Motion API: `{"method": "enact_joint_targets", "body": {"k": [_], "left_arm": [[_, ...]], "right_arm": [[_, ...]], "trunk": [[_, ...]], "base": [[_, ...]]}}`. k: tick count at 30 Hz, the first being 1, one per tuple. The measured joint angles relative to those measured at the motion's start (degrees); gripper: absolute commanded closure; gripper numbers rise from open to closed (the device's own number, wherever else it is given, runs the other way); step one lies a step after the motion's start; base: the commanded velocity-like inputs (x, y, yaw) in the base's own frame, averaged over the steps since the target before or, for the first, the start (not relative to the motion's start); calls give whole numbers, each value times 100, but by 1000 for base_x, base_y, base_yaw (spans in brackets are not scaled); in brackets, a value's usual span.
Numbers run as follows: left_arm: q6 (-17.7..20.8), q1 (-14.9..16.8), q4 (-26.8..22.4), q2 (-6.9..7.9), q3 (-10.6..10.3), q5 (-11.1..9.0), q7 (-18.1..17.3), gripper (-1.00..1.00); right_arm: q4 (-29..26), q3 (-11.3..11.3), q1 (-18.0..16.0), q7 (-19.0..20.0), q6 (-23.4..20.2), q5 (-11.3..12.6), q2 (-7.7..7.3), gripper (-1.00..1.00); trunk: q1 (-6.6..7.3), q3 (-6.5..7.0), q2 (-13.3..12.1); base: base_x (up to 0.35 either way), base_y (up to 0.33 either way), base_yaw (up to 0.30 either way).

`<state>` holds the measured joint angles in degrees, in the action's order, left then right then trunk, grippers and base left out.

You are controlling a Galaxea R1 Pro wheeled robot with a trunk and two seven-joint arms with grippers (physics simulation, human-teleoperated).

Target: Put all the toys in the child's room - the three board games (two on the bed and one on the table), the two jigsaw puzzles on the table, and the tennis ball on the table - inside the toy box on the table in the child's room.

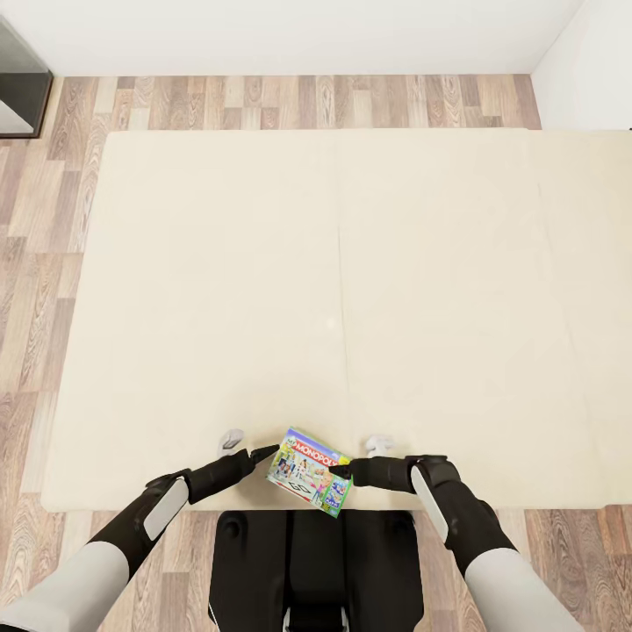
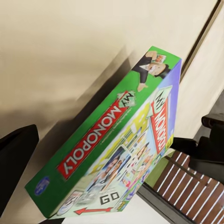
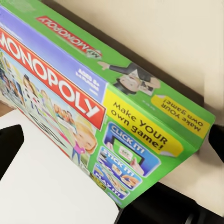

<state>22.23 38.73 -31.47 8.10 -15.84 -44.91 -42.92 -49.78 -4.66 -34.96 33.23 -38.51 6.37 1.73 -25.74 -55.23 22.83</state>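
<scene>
A green and white "MONOPOLY" board game (image 1: 309, 471) hangs tilted at the near edge of the bed (image 1: 263, 263), partly past the beige mattress edge and casting a shadow on it. My right gripper (image 1: 343, 474) grips its right side; in the right wrist view the box (image 3: 93, 93) sits between the dark fingers (image 3: 9, 149). The left gripper (image 1: 266, 453) is at the box's left corner, open. In the left wrist view one of its fingers (image 2: 16, 158) stands apart from the box (image 2: 116, 140). The table and toy box are out of view.
The wide mattress stretches ahead, bare apart from the box. Wood-plank floor (image 1: 53, 263) runs along its left and far sides. A dark piece of furniture (image 1: 17, 88) stands at the far left, white walls behind and right. My dark base (image 1: 307, 562) abuts the bed.
</scene>
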Motion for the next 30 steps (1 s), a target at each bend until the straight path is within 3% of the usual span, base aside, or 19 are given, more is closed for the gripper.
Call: {"method": "enact_joint_targets", "body": {"k": [30], "left_arm": [[2, 0, 0, 1, 0, -2, -1, -100]], "right_arm": [[361, 12, -52, -653, 333, 31, 116, -100]], "trunk": [[0, 0, 1]], "base": [[0, 0, 0]]}}
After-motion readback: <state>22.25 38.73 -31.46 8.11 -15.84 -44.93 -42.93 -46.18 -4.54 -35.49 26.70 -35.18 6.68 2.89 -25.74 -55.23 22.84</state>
